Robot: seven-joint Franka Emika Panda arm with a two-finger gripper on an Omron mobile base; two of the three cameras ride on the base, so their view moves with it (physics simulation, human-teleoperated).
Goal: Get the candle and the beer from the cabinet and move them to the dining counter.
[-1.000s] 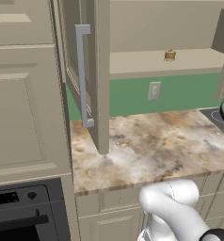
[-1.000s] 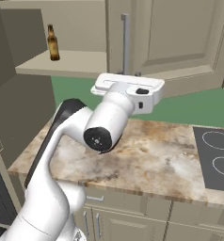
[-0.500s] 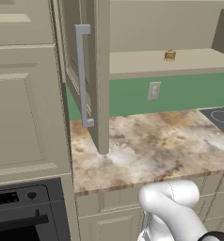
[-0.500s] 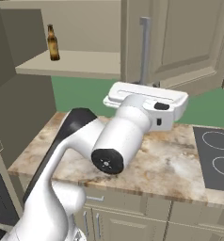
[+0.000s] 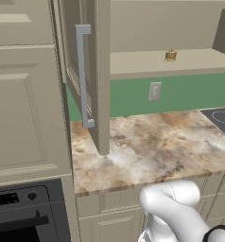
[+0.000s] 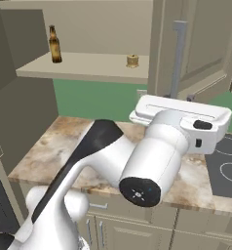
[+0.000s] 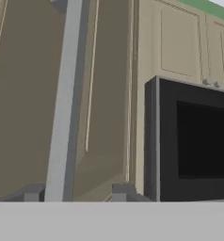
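Observation:
The beer point(image 6: 54, 45), a slim amber bottle, stands upright at the left of the open cabinet's shelf point(image 6: 88, 68). The candle point(image 6: 132, 61), a tiny golden-brown jar, sits further right on that shelf; the left base view shows the candle point(image 5: 170, 55) too. My white hand point(image 6: 186, 114) hangs at the bottom of the right door's grey bar handle point(image 6: 178, 58). In the hand view my gripper point(image 7: 77, 193) is open around this handle point(image 7: 64, 103), a finger tip on each side. The dining counter is out of view.
The left cabinet door point(image 5: 93, 80) stands open over the marbled worktop point(image 5: 147, 151), edge toward me. A black cooktop point(image 6: 227, 166) lies at the worktop's right end. A white socket plate point(image 5: 154, 91) sits on the green wall. A tall beige unit holds a black oven point(image 5: 20, 217).
The right cabinet door has swung further open to the right, my hand moving with its handle. The candle, hidden behind the door before, now shows in the right base view.

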